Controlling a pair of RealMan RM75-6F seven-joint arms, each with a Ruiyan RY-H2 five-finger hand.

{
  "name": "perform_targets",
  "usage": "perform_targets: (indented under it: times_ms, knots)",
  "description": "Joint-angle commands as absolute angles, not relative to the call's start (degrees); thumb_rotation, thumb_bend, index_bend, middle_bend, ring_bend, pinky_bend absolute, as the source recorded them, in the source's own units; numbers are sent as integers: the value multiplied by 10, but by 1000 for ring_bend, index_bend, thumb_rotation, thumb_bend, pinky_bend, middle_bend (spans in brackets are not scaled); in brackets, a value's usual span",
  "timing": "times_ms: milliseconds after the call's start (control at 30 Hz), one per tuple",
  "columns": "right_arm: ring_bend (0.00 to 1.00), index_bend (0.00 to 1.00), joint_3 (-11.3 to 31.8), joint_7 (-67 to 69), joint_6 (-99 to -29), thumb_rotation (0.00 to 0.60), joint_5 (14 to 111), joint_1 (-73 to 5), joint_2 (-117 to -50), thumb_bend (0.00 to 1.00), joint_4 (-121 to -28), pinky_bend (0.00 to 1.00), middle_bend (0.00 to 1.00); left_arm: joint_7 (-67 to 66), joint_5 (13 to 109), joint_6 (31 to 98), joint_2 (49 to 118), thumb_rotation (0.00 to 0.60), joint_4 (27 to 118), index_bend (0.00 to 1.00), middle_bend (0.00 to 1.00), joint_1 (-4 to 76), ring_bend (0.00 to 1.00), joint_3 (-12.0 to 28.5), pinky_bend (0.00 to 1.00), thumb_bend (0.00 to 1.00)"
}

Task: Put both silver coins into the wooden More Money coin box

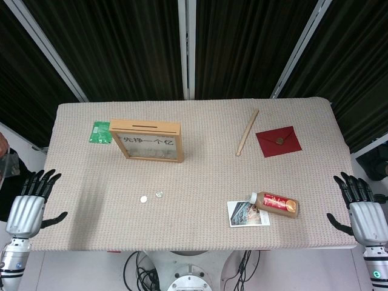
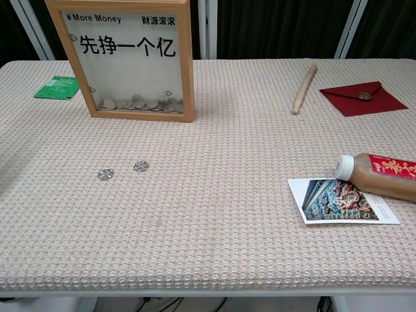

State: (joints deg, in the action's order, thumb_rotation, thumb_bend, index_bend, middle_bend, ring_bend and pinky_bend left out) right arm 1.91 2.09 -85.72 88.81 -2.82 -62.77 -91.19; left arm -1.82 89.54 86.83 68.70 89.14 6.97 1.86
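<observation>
Two silver coins lie side by side on the woven mat, one (image 1: 143,199) (image 2: 106,173) to the left of the other (image 1: 159,194) (image 2: 141,166). The wooden More Money coin box (image 1: 147,140) (image 2: 127,57) stands upright behind them, with a slot on top and several coins piled behind its clear front. My left hand (image 1: 33,197) hovers off the table's left edge, fingers spread, holding nothing. My right hand (image 1: 359,203) hovers off the right edge, also spread and empty. Neither hand shows in the chest view.
A green packet (image 1: 100,132) (image 2: 57,86) lies left of the box. A wooden stick (image 1: 247,132) (image 2: 304,88) and a red envelope (image 1: 278,141) (image 2: 362,98) sit at the back right. A brown bottle (image 1: 276,204) (image 2: 380,174) lies across a postcard (image 1: 247,213) (image 2: 340,201) at the front right.
</observation>
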Motion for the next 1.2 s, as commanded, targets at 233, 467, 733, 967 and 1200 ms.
perform_targets:
  times_ms: [233, 467, 733, 967, 1200]
  knots:
    - [0, 0, 22, 24, -864, 600, 887, -26, -624, 176, -914, 0, 0, -14, 902, 870, 683, 600, 895, 118, 51, 71, 0, 17, 0, 40]
    - [0, 0, 23, 28, -867, 600, 886, -25, -619, 176, -918, 0, 0, -22, 913, 870, 682, 600, 900, 109, 51, 73, 0, 14, 0, 40]
    - [0, 0, 27, 30, -866, 600, 882, -26, -612, 176, -925, 0, 0, 11, 949, 848, 687, 600, 909, 106, 88, 90, 0, -4, 0, 44]
    - [0, 0, 28, 30, -863, 600, 881, -28, -603, 176, -932, 0, 0, 14, 967, 817, 713, 600, 909, 106, 88, 111, 0, -15, 0, 47]
    - [0, 0, 30, 23, -866, 600, 881, -28, -602, 176, -939, 0, 0, 17, 978, 784, 777, 600, 887, 117, 88, 141, 0, -11, 0, 48]
